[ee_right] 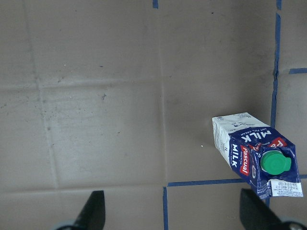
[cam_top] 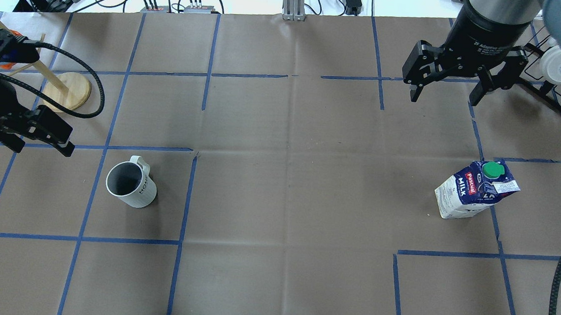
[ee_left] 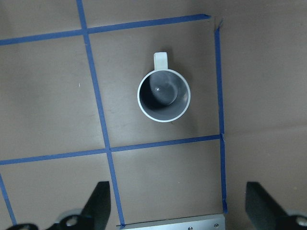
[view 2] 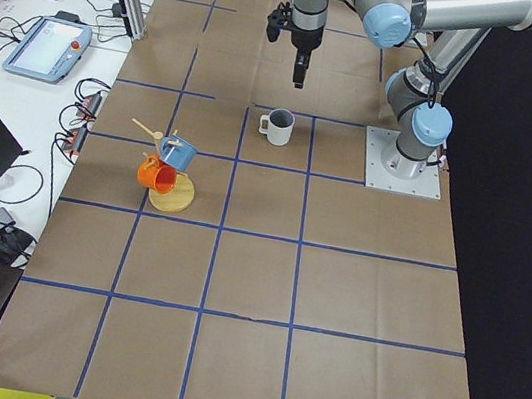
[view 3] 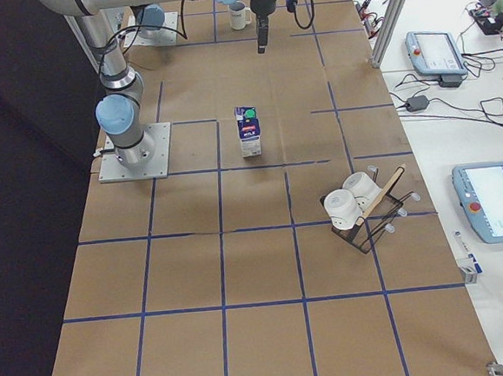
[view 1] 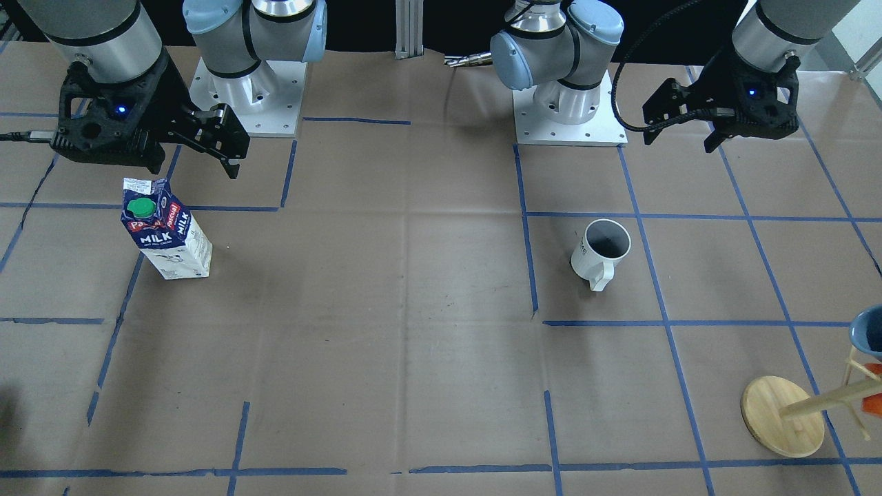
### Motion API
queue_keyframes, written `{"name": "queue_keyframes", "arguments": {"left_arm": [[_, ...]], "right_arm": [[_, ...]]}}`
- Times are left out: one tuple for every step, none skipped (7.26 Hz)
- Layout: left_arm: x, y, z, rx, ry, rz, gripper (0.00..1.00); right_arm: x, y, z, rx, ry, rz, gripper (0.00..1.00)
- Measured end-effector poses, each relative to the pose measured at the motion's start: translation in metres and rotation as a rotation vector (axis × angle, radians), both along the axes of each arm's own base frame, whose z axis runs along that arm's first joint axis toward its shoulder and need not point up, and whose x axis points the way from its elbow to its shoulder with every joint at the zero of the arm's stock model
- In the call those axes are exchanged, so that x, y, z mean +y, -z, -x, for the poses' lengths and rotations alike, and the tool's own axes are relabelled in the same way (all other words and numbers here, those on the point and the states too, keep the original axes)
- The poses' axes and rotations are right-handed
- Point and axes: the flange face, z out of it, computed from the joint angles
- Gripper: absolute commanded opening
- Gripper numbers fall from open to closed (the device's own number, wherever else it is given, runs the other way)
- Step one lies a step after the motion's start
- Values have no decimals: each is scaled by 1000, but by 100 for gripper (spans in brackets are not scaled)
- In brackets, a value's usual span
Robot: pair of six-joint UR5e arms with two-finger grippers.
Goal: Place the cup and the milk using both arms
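Left side of the table (cam_top: 284, 177): the left gripper (cam_top: 40, 148) hangs above the brown surface, jaws spread wide, holding nothing. To its right the cup (cam_top: 130, 185) stands upright inside a blue-taped square, mouth up, apart from the fingers. Its handle (cam_top: 141, 163) points toward the far side of the table, away from the robot. The dark lettering faces right.

Well apart, on the right side, the milk (cam_top: 473, 191) stands upright with its long axis vertical. The green cap (cam_top: 492, 170) sits on the top slope, and the base is just beside a tape line. The right gripper (cam_top: 443, 97) hangs above the table, apart from the carton, jaws spread wide and empty.
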Motion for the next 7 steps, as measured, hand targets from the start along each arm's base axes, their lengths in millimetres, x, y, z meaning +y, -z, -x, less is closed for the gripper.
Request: {"name": "queue_keyframes", "arguments": {"left_arm": [[0, 9, -22, 10, -14, -13, 100], [-3, 21, -39, 16, -11, -14, 100], [-11, 36, -50, 15, -9, -5, 100], [-24, 55, -56, 15, 0, 6, 100], [-39, 70, -54, 11, 25, 21, 100], [-54, 82, -42, 3, 62, 37, 100], [-66, 96, -26, 3, 96, 35, 100]], "right_arm": [[0, 0, 0, 0, 0, 0, 100], [0, 0, 0, 1, 0, 0, 100], [0, 0, 0, 2, 0, 0, 100], [0, 0, 0, 2, 0, 0, 100], [0, 0, 1, 2, 1, 0, 100], [0, 0, 1, 2, 1, 0, 100], [0, 0, 1, 2, 1, 0, 100]]}}
